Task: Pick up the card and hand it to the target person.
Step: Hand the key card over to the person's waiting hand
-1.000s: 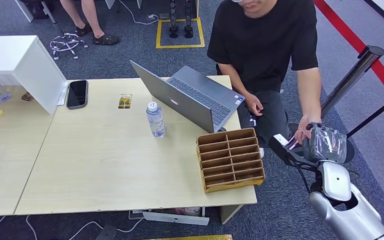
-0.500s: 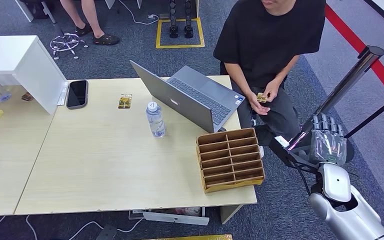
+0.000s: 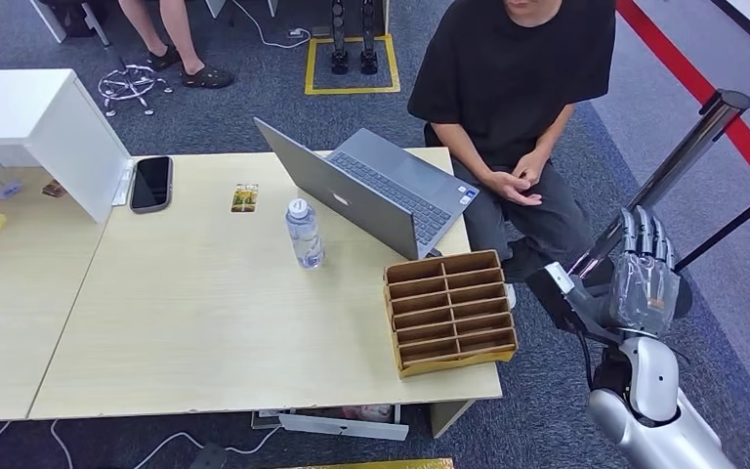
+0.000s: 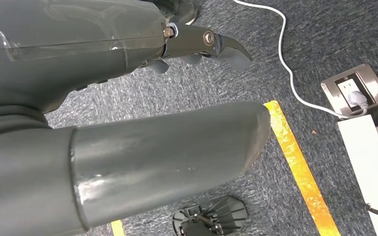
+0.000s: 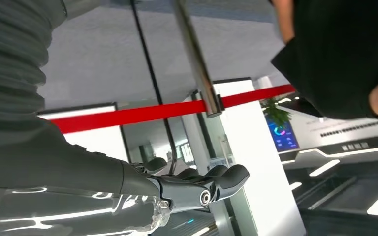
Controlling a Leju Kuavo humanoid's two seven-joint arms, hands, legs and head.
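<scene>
Carpeted office, desk [image 3: 205, 322] at centre: right hand [image 3: 645, 269] raised beside the seated person [image 3: 513, 88], fingers spread, holding nothing. One card [image 3: 244, 198] lies on the desk. Best now to withdraw the arm slowly, clear of the person's knees.

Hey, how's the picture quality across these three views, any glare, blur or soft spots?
Head view: even light, sharp, soft shadows under the water bottle and laptop. Left wrist view: the left hand is close and soft, with a dull sheen; the carpet is sharp. Right wrist view: glare streaks on the right hand; the person's sleeve is blurred.
</scene>
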